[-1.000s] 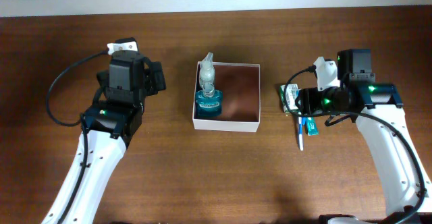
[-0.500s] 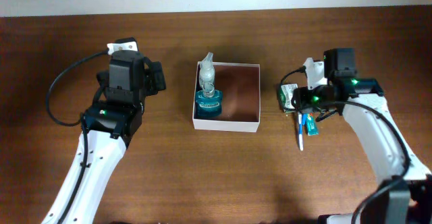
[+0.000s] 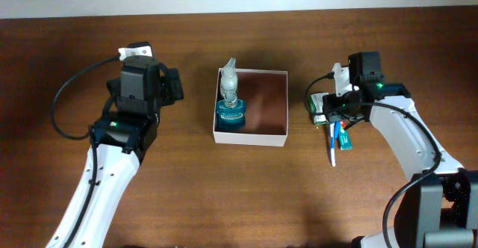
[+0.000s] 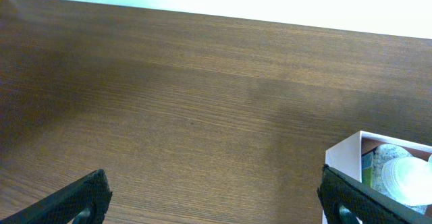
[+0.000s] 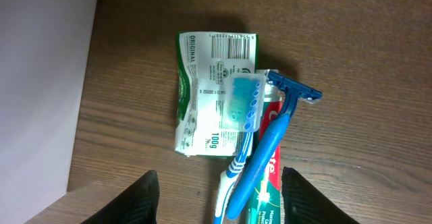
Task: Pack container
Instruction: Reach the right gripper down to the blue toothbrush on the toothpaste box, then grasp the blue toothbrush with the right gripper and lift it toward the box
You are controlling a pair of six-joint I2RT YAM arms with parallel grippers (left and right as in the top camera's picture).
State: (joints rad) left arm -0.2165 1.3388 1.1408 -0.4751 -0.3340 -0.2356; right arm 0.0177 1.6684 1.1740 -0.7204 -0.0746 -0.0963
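- Brown table (image 3: 239, 203) holds the container (image 3: 250, 138) in its middle.
- It looks light, with thin bendy walls; pinch one wall gently.
- Left gripper (image 4: 212, 180) is wide open; right gripper (image 5: 218, 175) is open over a razor (image 5: 273, 140).

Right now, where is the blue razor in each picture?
Overhead: the blue razor lies right of the container, just below the green-and-white carton.
Left wrist: not in it.
Right wrist: centre-right, leaning across the toothpaste.
Shared landmark: the container's white wall, lower right in the left wrist view, left edge in the right wrist view.
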